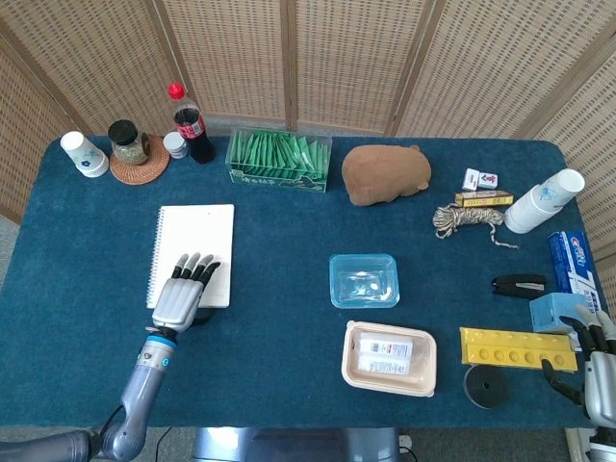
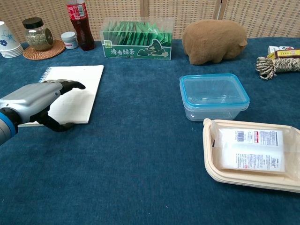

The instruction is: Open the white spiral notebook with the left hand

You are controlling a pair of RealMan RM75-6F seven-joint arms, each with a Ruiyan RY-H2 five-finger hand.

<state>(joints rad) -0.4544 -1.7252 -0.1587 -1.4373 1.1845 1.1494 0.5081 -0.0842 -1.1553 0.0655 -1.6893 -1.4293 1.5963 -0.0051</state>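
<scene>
The white spiral notebook lies shut and flat on the blue table, left of centre, with its spiral along the left edge; the chest view also shows the notebook. My left hand lies over the middle of its near edge, fingers stretched forward on the cover. In the chest view the left hand has its thumb curled down at the notebook's near edge; I cannot tell if the thumb is under the cover. My right hand hangs at the table's near right corner, fingers apart and holding nothing.
Behind the notebook stand a green tea box, a cola bottle, a jar on a coaster and a paper cup. To its right sit a blue-rimmed container, a beige tray and a brown plush.
</scene>
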